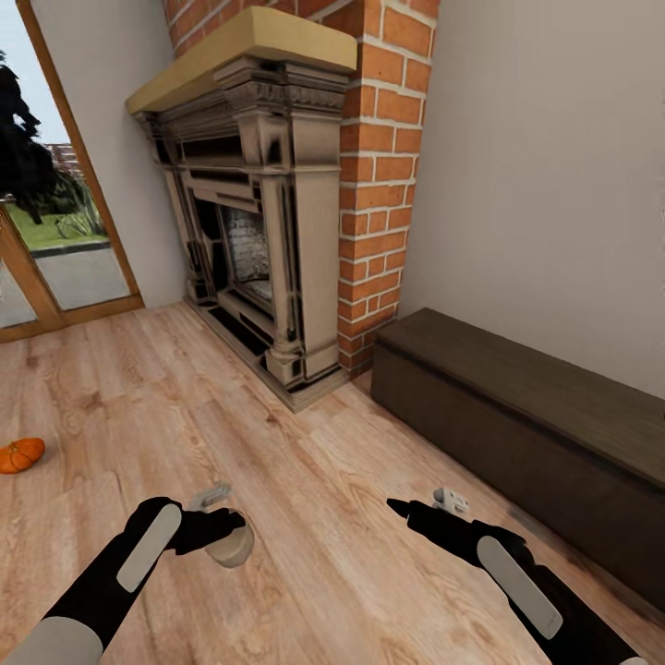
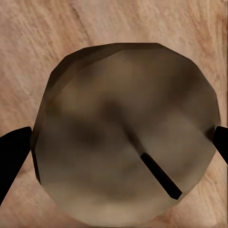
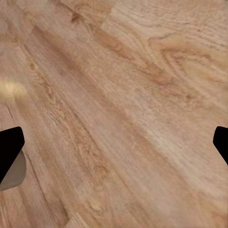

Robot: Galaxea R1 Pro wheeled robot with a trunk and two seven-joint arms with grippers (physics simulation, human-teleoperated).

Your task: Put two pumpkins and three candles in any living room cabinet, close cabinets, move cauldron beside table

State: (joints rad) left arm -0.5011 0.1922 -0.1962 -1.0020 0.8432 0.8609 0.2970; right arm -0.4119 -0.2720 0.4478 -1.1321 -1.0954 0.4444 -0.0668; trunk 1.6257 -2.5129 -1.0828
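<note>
A pumpkin (image 1: 20,454) lies on the floor far left of the fireplace (image 1: 254,222), partly cut off. The left gripper (image 1: 222,529) reaches forward, fingers clasping a tan candle (image 2: 126,133). The right gripper (image 3: 114,152), spread wide and empty, points toward the fireplace, beside the closed cabinet (image 1: 531,434).

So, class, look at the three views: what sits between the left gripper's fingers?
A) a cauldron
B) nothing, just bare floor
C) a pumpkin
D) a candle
D: in the left wrist view a tan candle with a dark wick sits between the two black fingertips, and the head view shows the left gripper at that candle. The pumpkin lies apart on the floor.
</note>
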